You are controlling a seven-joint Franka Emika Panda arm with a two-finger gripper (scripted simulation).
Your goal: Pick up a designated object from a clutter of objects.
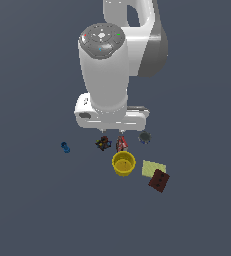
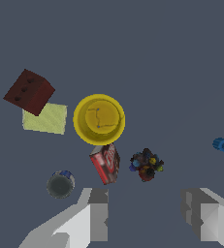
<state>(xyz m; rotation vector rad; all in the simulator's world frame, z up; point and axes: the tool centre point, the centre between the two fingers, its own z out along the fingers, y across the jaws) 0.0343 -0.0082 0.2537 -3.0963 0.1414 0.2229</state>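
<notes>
The gripper (image 2: 147, 215) is being held spread and empty above the clutter, while the yellow cup (image 2: 99, 119) is being left upright on the bench (image 1: 32, 200), touched by the red box (image 2: 105, 163) and flanked by the pale yellow square (image 2: 45, 118) beneath the brown block (image 2: 29, 91).

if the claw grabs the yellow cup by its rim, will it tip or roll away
Probably not roll: the yellow cup stands upright, mouth up, on a flat base. Its thick rim and rigid look suggest it won't flex. A push from the side might slide it into the red box touching it; the open claw is not yet over it.
</notes>
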